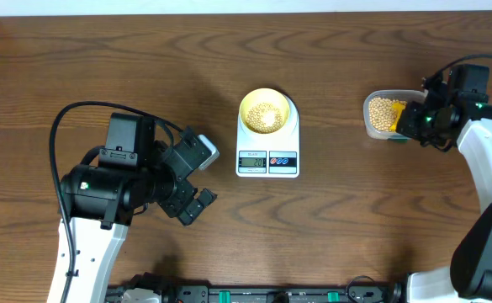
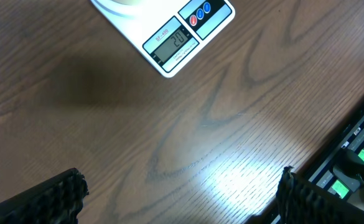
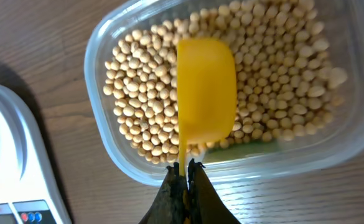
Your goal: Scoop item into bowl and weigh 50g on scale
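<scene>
The white scale (image 1: 267, 147) stands mid-table with the pale yellow bowl (image 1: 266, 111) on it, holding some beige beans (image 1: 264, 115). The scale's display edge shows in the left wrist view (image 2: 182, 37), reading about 20, and its corner in the right wrist view (image 3: 10, 168). A clear container (image 1: 382, 114) of beans (image 3: 262, 81) sits at the right. My right gripper (image 3: 183, 169) is shut on the handle of a bright yellow scoop (image 3: 205, 87), held back-side up over the container's beans. My left gripper (image 2: 182, 199) is open and empty above bare table left of the scale.
The table's front edge carries a black rail with green connectors (image 2: 350, 168). The left arm's cable (image 1: 69, 126) loops over the table at the left. The right arm (image 1: 489, 160) runs along the right edge.
</scene>
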`<state>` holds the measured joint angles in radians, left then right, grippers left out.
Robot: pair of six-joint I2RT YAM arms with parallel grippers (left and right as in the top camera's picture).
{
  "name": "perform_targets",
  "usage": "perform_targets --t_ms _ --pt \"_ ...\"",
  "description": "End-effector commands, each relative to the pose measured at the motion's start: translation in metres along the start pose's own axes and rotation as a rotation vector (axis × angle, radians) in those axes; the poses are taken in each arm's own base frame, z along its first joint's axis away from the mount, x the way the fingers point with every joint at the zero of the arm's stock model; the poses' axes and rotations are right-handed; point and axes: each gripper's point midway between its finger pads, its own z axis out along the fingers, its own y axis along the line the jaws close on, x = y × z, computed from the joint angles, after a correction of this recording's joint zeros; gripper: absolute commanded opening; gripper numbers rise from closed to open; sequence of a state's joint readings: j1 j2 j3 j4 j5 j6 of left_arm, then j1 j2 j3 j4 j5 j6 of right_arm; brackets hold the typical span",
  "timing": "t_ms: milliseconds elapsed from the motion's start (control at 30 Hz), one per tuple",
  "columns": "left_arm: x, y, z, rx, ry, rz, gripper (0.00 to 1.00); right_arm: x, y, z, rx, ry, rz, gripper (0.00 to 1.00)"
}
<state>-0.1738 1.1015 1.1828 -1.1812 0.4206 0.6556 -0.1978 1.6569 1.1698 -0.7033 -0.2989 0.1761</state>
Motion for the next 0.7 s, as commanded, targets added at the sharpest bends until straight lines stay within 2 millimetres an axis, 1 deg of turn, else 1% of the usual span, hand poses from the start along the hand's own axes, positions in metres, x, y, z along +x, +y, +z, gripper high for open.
perform_targets --t_ms 0,267,400,667 --pt "-0.004 -0.001 -0.004 0.004 -0.02 0.011 1.0 0.015 -0.002 0.016 -0.056 0.079 0.056 0.01" --pt "-0.004 -0.001 -0.004 0.004 -0.02 0.011 1.0 0.013 -0.019 0.012 -0.052 0.074 0.104 0.01" --pt "-0.004 -0.001 -0.004 0.004 -0.02 0.011 1.0 0.012 -0.016 0.006 -0.149 0.081 0.136 0.01" --pt "-0.004 -0.001 -0.004 0.004 -0.02 0.011 1.0 0.007 -0.02 -0.007 -0.266 0.066 0.211 0.01"
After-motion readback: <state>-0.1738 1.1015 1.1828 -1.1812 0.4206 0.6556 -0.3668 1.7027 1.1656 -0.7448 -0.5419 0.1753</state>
